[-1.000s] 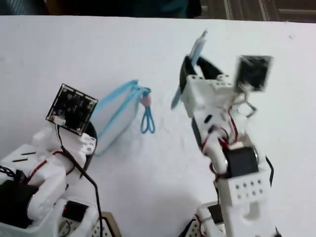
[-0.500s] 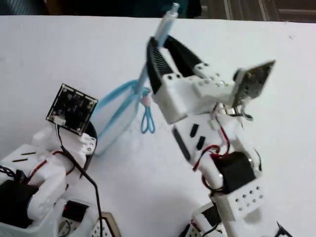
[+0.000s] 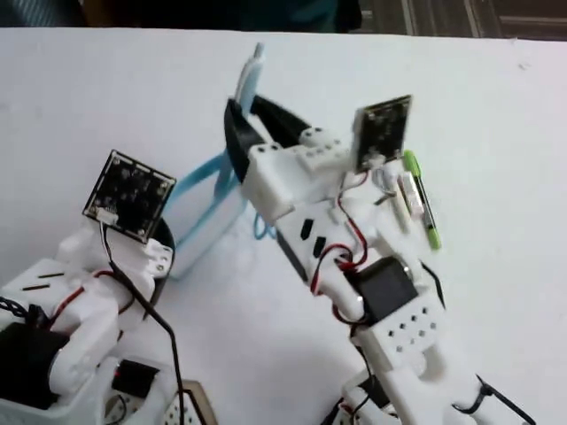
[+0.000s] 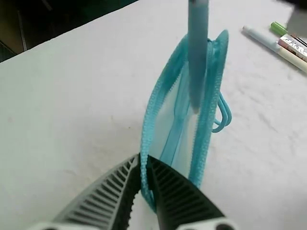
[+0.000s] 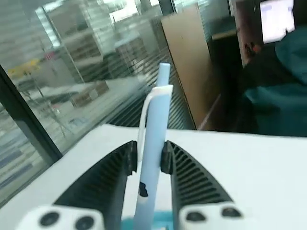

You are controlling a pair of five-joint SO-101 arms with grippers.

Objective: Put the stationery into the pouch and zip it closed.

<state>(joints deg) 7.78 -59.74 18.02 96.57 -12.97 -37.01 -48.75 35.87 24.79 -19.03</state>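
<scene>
The light blue pouch point(image 4: 178, 135) stands on its side on the white table with its zip open. My left gripper point(image 4: 144, 165) is shut on the pouch's near rim and holds it upright. My right gripper point(image 5: 147, 149) is shut on a light blue pen point(image 5: 152, 143), gripping it mid-barrel. From the high view the pen point(image 3: 251, 74) and right gripper point(image 3: 241, 119) hang over the pouch point(image 3: 197, 212). Seen from the left wrist, the pen point(image 4: 197, 52) points down with its tip at the pouch's open mouth.
More stationery lies right of the pouch: a green marker point(image 3: 423, 211), a white item point(image 3: 407, 197) beside it, and a pale pen point(image 4: 263, 39). The pouch's blue loop point(image 4: 222, 115) trails on the table. The left arm point(image 3: 80, 301) fills the front left corner.
My right arm has swung left with the blue pen, from right of the pouch to above its mouth, uncovering the green marker. The left arm and pouch have stayed still.
</scene>
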